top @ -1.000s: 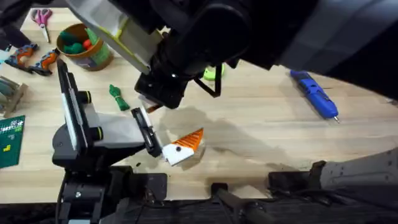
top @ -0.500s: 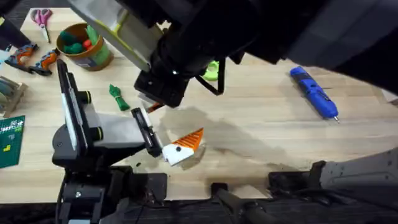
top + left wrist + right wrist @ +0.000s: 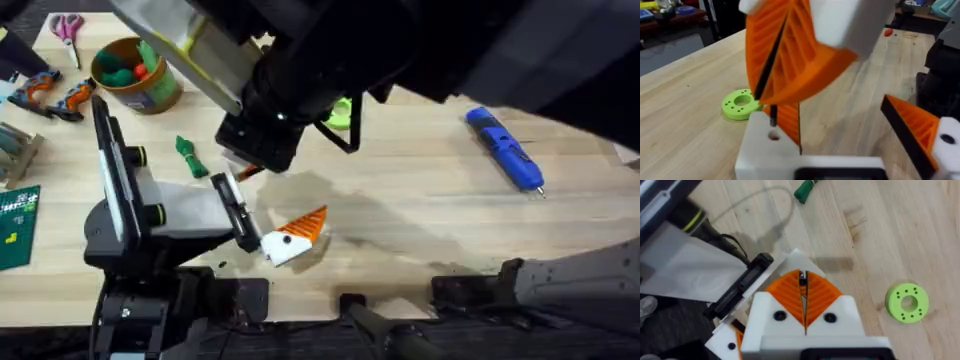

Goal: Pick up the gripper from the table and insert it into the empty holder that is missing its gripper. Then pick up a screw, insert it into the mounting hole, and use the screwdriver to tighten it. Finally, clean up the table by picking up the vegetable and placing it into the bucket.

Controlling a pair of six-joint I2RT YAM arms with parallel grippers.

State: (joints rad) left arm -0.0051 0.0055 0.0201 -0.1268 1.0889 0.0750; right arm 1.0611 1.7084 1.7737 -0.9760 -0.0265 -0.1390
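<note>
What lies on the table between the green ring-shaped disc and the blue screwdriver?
In the overhead view, only bare wood lies between the green ring-shaped disc and the blue screwdriver.

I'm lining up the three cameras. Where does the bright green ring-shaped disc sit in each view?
Overhead: the disc peeks out at upper middle, partly hidden under the dark arm.
Left wrist: on the table left of centre, behind the orange wedges.
Right wrist: at the right, flat on the wood.
Shared landmark: the disc itself.
</note>
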